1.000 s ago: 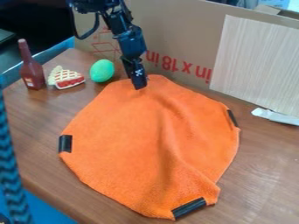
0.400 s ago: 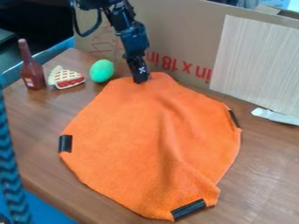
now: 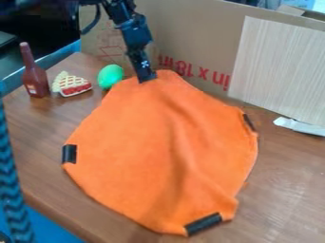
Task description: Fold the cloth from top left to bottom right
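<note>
Cardboard (image 3: 196,35) walls off the back of the wood-look counter (image 3: 38,123), w/ a pale wood-grain panel (image 3: 276,66) against it at R. Orange cloth (image 3: 149,142) is spread over the mid of the counter, approx. diamond-shaped, w/ black tabs at its left corner (image 3: 69,154), right corner (image 3: 249,122) & near corner (image 3: 203,224). Gripper (image 3: 147,79) is at the cloth's far end, looks closed on the edge w/ fabric pinched; that end seems raised a bit, rest lies low w/ a soft ridge running down toward the near corner. Toy sauce bottle (image 3: 36,80), toy pie slice (image 3: 74,86) & green toy egg (image 3: 110,76) sit off the cloth's far-left side, egg nearest & partly behind the cloth.

Prob. early in the fold: far end up, nothing doubled over yet. Main risk = slip, b/c the hold looks to be right at the rim; a quick pull could drop it. 2nd: dragging i/o folding. If the gripper travels too low, the whole cloth may slide nearer & the near tab could go over the counter's edge. Ridge could bunch into a lump under the fold. Egg might roll if fabric brushes it. Poss. skew too: straight pull toward the near side, w/o enough drift R, would miss the bottom-right target.
</note>
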